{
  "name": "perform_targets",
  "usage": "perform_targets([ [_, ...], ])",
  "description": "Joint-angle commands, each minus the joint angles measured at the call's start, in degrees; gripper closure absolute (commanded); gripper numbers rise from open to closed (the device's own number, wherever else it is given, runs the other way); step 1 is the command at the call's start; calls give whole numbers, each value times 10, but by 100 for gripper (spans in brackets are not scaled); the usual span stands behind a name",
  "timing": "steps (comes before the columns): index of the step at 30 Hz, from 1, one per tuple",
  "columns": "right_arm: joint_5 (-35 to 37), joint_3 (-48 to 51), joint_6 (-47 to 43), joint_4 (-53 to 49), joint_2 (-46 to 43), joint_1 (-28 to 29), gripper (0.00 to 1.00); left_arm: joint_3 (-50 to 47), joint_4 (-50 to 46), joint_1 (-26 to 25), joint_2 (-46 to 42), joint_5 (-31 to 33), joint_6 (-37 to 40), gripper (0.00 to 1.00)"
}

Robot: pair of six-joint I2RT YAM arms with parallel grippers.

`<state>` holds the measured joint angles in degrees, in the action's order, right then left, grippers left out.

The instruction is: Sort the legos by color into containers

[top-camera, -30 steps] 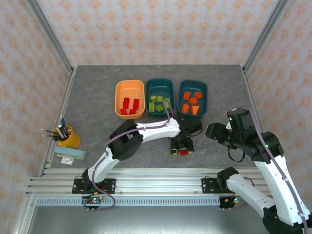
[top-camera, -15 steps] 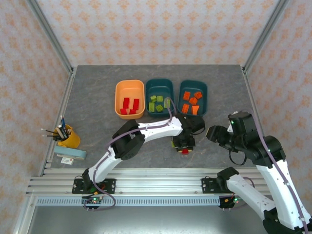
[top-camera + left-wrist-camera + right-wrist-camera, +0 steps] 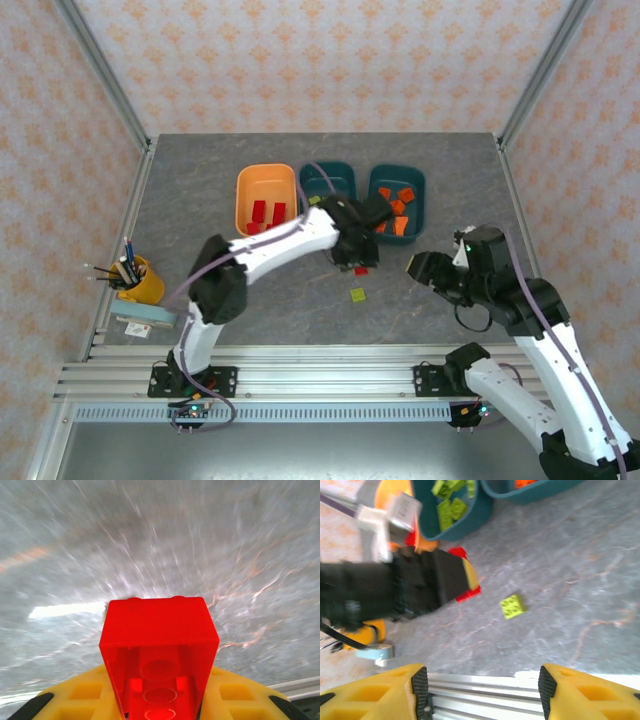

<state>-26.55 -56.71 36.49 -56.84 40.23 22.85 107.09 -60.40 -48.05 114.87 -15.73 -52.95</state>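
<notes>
Three shallow plastic trays stand in a row at the far side of the grey stone-patterned table (image 3: 460, 180). The leftmost, a light orange rounded-rectangle tray (image 3: 243, 205), has a handful of small translucent red bricks (image 3: 266, 213) lying in its near half. Just to its right, the middle dark teal tray (image 3: 328, 168) is partly covered from above by the left arm; the right wrist camera looks into its near end, where several yellow-green bricks (image 3: 451, 499) are heaped together. The right dark teal tray (image 3: 421, 195), just beside that one, holds translucent orange bricks (image 3: 399, 205) scattered over its floor. The left gripper (image 3: 359, 264) hangs on the near side of the two teal trays, its yellow fingers (image 3: 85, 695) clamped on either side of a single red brick (image 3: 160, 645), whose hollow underside is turned toward the wrist camera. One loose yellow-green brick (image 3: 357, 294) lies studs up on the bare table, a little nearer than that gripper and apart from every tray. The right gripper (image 3: 415, 268) hovers to the right of it, on the near side of the right teal tray, with its fingers spread and nothing between them. Well off at the left edge of the table stands a small yellow pen cup (image 3: 146, 284) with pens in it
</notes>
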Motion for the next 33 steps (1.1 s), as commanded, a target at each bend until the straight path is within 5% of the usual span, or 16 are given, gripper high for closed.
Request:
perform_targets([
  [1, -65, 22, 12, 124, -5, 3, 38, -27, -40, 56, -50, 29, 63, 74],
  [7, -60, 31, -19, 200, 47, 8, 38, -27, -57, 172, -74, 20, 147, 74],
  [15, 71, -14, -66, 344, 177, 100, 38, 52, -58, 297, -4, 63, 210, 74],
  [24, 102, -103, -78, 400, 336, 117, 38, 189, -22, 341, 155, 109, 245, 74],
  [33, 92, -129, -74, 380, 386, 117, 38, 277, -32, 352, 262, 99, 226, 73],
])
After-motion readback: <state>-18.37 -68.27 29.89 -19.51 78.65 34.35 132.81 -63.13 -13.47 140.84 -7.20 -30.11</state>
